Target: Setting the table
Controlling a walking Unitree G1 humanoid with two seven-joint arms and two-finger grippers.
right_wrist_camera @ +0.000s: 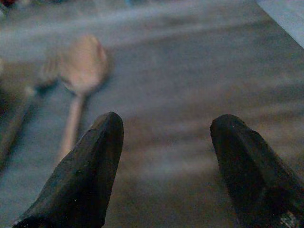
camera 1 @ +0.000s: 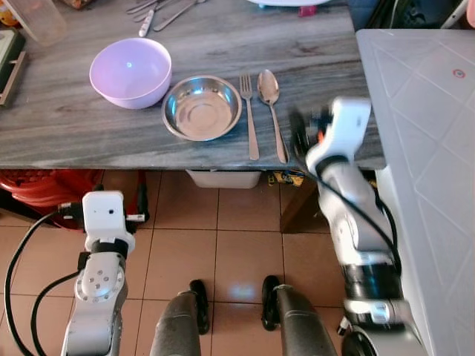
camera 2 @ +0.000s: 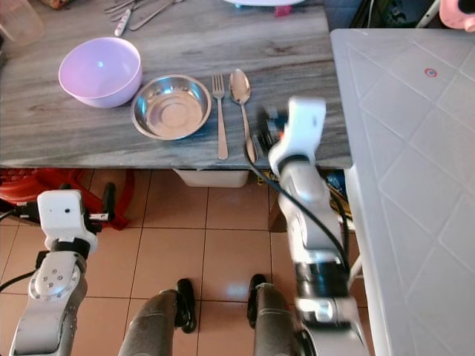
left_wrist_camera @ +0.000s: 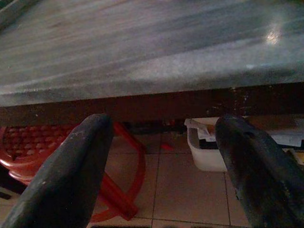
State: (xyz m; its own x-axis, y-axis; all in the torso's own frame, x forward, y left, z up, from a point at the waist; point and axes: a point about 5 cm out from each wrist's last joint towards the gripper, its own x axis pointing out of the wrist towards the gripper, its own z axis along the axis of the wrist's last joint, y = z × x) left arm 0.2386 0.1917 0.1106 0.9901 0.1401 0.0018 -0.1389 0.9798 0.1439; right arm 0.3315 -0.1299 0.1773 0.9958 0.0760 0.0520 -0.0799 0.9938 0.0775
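On the grey wooden table (camera 1: pixel 67 126) stand a lilac bowl (camera 1: pixel 130 72) and, to its right, a steel bowl (camera 1: pixel 202 107). A fork (camera 1: pixel 249 111) and a spoon (camera 1: pixel 272 107) lie side by side right of the steel bowl. My right gripper (camera 1: pixel 303 137) hovers blurred over the table's front edge just right of the spoon's handle, open and empty; in the right wrist view the spoon (right_wrist_camera: pixel 78 80) lies beyond its fingers (right_wrist_camera: pixel 83 175). My left gripper (left_wrist_camera: pixel 161 175) hangs open below the table edge, holding nothing.
More cutlery (camera 1: pixel 159 11) and a clear container (camera 1: pixel 38 18) lie at the table's far side. A white panelled surface (camera 1: pixel 430 148) stands close on the right. Under the table are a red stool (camera 1: pixel 44 189) and a white tub (camera 1: pixel 223 178) on the tiled floor.
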